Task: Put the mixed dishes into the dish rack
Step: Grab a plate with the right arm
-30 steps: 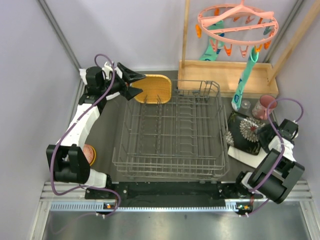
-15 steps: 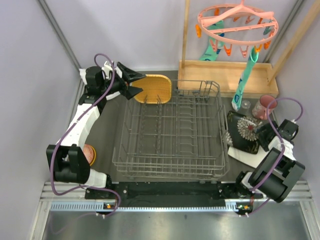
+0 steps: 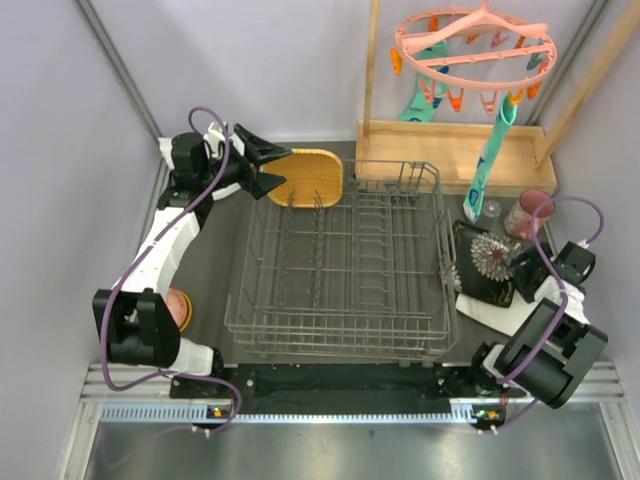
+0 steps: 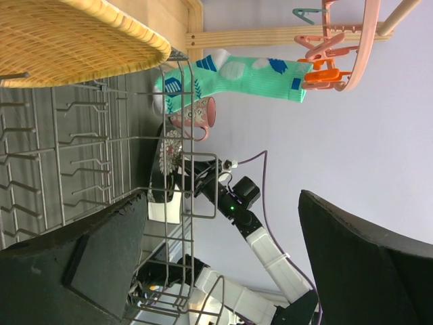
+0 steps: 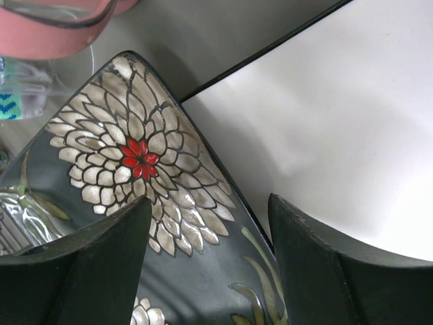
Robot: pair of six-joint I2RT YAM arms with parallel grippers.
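Over floral plate, right hand spread

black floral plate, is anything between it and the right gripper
Nothing visible. The right gripper is open and poised directly over the black floral plate, its jaws either side of the plate's edge next to the pale plate.

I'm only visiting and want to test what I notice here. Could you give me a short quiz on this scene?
1. True or false: the dish rack already holds a dish.
2. Which dish lies right under the right gripper? A pink cup, B black floral plate, C orange bowl.
3. Fill in: the wooden plate by the left gripper is ___ in colour.
Key: 1 true; 2 B; 3 yellow.
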